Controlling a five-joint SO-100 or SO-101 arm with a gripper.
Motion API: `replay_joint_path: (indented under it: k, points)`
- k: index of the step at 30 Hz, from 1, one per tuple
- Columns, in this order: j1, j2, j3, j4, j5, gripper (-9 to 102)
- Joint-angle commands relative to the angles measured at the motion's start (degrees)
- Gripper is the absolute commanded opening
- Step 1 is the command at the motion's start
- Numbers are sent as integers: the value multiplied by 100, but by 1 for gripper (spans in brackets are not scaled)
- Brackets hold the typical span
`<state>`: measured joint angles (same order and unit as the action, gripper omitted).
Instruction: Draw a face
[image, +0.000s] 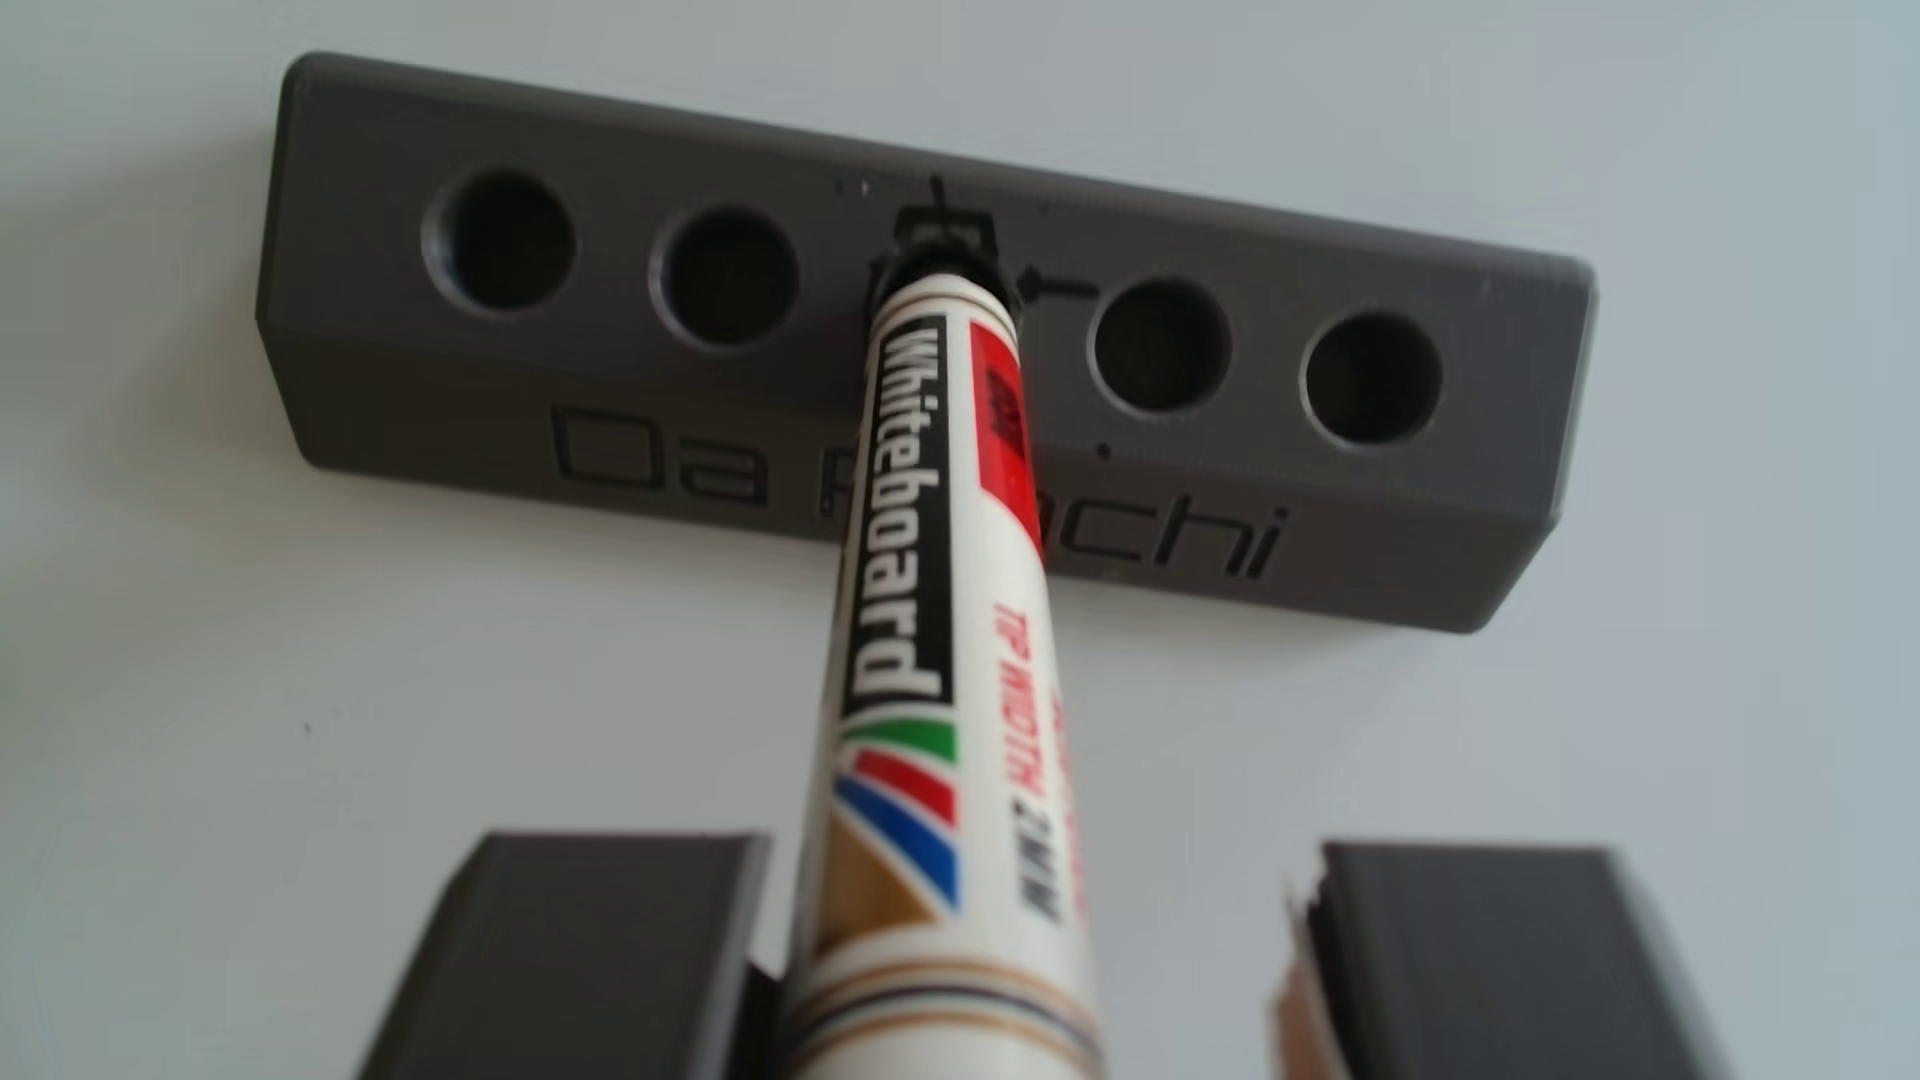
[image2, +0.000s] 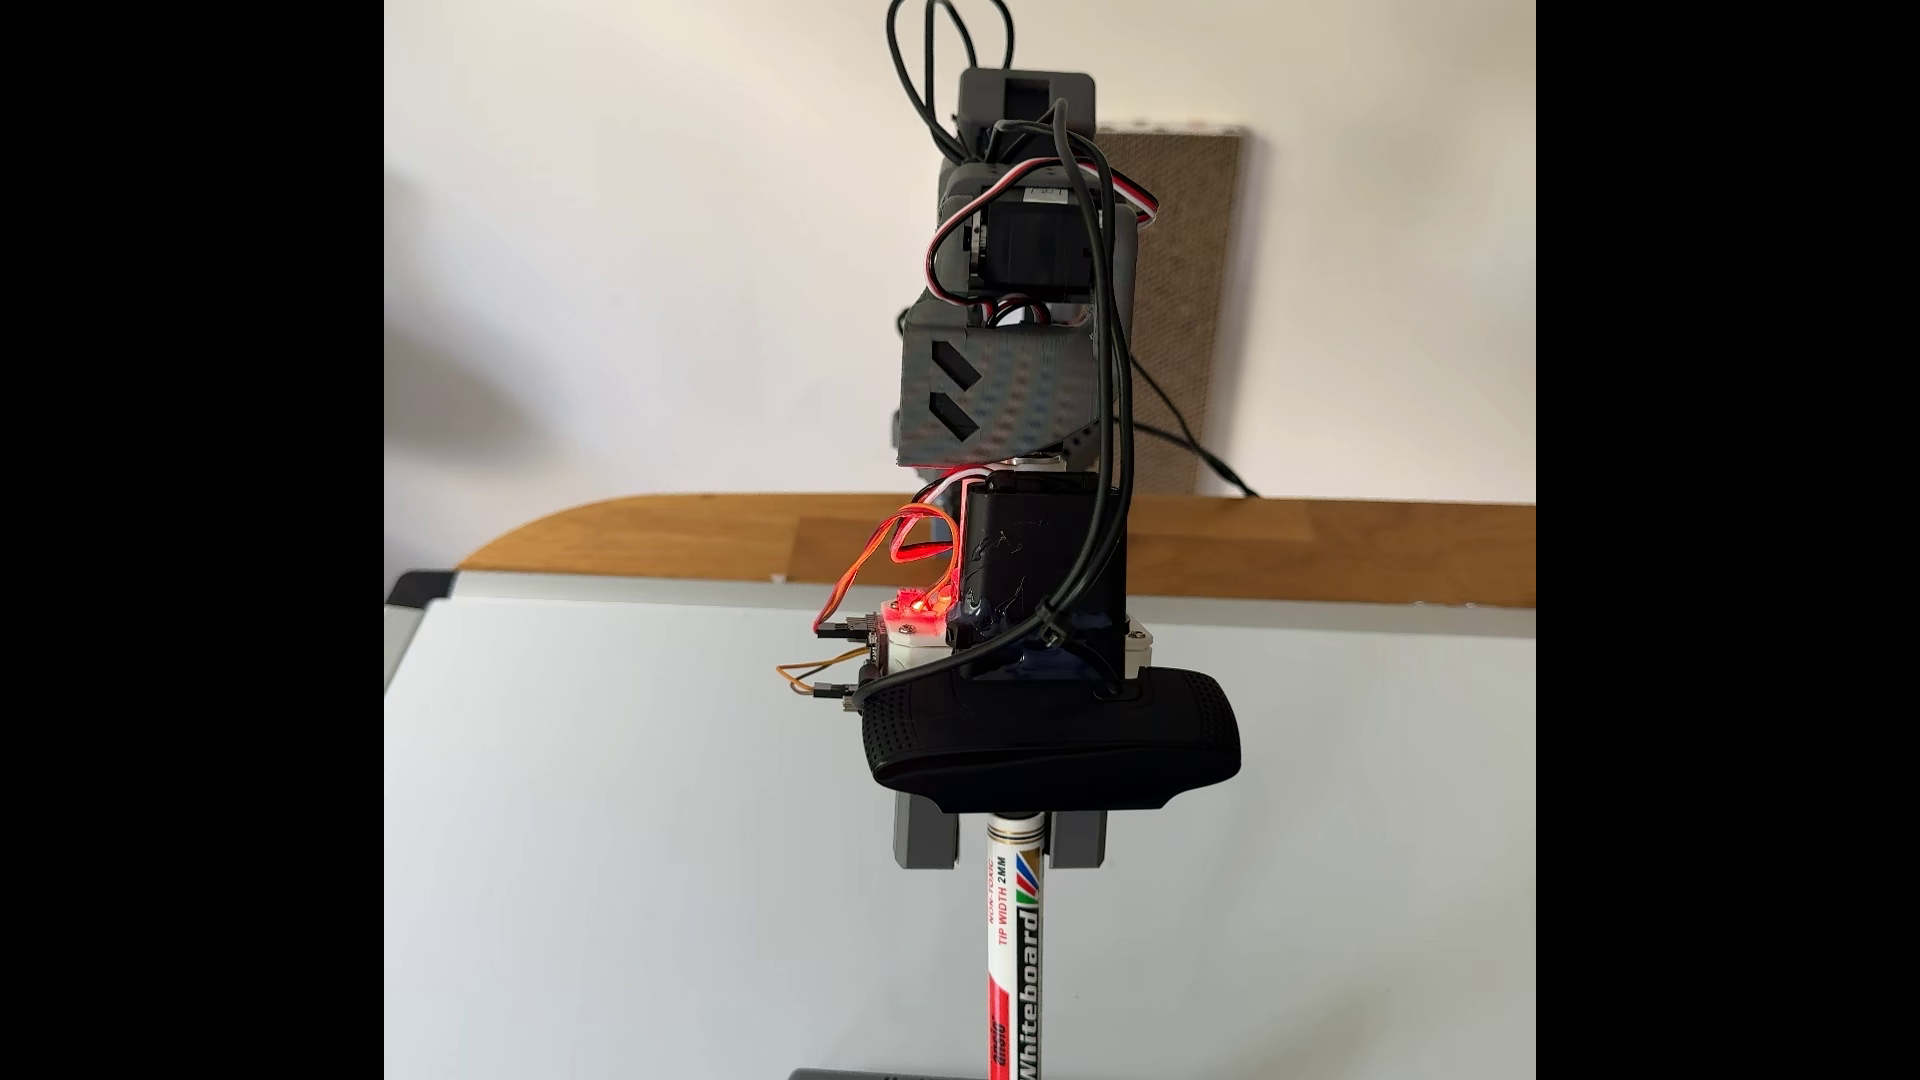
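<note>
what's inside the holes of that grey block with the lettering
Four round holes look dark and empty. The middle slot holds the whiteboard marker, standing in the grey block; its tip is hidden inside, so cap or depth cannot be told.

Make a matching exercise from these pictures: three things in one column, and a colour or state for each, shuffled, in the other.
Things:
1. marker
2. holder block
3. gripper

States:
A. dark grey, with four empty round holes
B. jaws apart either side of the barrel
C. white barrel, tip in the middle slot

Pairs: 1-C, 2-A, 3-B
</note>
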<state>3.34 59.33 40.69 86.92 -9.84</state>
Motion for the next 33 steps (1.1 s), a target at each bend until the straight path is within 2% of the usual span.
replay_joint_path:
  k: [1, 18, 33]
  points:
    - [44, 185, -343, 0, -35, 90]
    - [18, 185, -343, -18, -35, 49]
    - [0, 185, -343, -26, -35, 21]
